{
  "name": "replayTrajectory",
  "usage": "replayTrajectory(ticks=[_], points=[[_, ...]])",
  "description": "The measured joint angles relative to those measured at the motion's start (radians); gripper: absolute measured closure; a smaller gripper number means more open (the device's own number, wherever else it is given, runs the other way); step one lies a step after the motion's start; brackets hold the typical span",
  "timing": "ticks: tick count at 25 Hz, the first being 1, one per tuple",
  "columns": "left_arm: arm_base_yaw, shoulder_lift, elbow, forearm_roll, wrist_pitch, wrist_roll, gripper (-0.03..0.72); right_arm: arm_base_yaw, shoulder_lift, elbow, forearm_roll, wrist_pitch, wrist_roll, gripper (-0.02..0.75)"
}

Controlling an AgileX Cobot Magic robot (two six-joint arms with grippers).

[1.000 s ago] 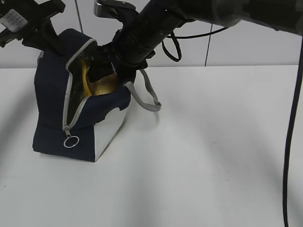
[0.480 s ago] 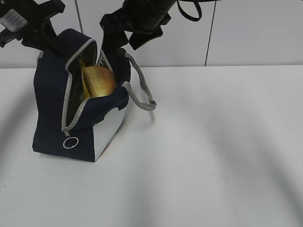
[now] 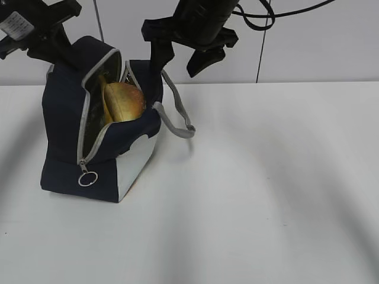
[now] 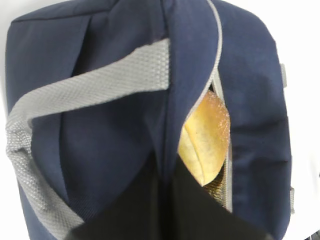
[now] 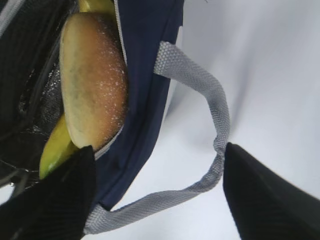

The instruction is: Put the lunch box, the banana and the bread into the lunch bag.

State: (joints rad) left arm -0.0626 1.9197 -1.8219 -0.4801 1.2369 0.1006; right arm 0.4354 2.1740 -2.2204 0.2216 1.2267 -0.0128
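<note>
The navy lunch bag (image 3: 65, 160) stands open at the left of the table. The bread (image 3: 125, 100) sits in its mouth with the banana (image 3: 105, 103) upright beside it. The lunch box is hidden. My left gripper (image 3: 59, 47) is shut on the bag's top flap; in the left wrist view (image 4: 167, 172) the flap edge runs between its dark fingers, next to the bread (image 4: 205, 140). My right gripper (image 3: 177, 65) is open and empty above the bag's right edge. The right wrist view shows it (image 5: 159, 155) over the bread (image 5: 92, 85), the banana (image 5: 57, 147) and the grey strap (image 5: 200, 80).
The grey strap handle (image 3: 177, 118) hangs over the bag's right side onto the white table (image 3: 266, 189). The zipper's ring pull (image 3: 89, 177) hangs at the bag's front. A wall stands behind the table.
My right gripper has come up out of the bag's mouth and shifted right, leaving the bread inside. The strap has shifted a little to the left. The left gripper has not moved.
</note>
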Motion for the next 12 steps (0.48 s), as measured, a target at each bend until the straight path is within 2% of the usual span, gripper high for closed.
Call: replayTrajectory(ticks=[3,6,9,12], points=[[0.0,0.0,0.0,0.0,0.0,0.0,0.691,0.0,0.017,0.0,0.046,-0.007,0.013,0.162],[0.0,0.0,0.0,0.0,0.0,0.0,0.691,0.0,0.053,0.0,0.092,-0.021,0.02,0.223],[0.0,0.0,0.0,0.0,0.0,0.0,0.691,0.0,0.081,0.0,0.117,-0.046,0.022,0.318],[0.0,0.0,0.0,0.0,0.0,0.0,0.691,0.0,0.098,0.0,0.125,-0.069,0.026,0.449]])
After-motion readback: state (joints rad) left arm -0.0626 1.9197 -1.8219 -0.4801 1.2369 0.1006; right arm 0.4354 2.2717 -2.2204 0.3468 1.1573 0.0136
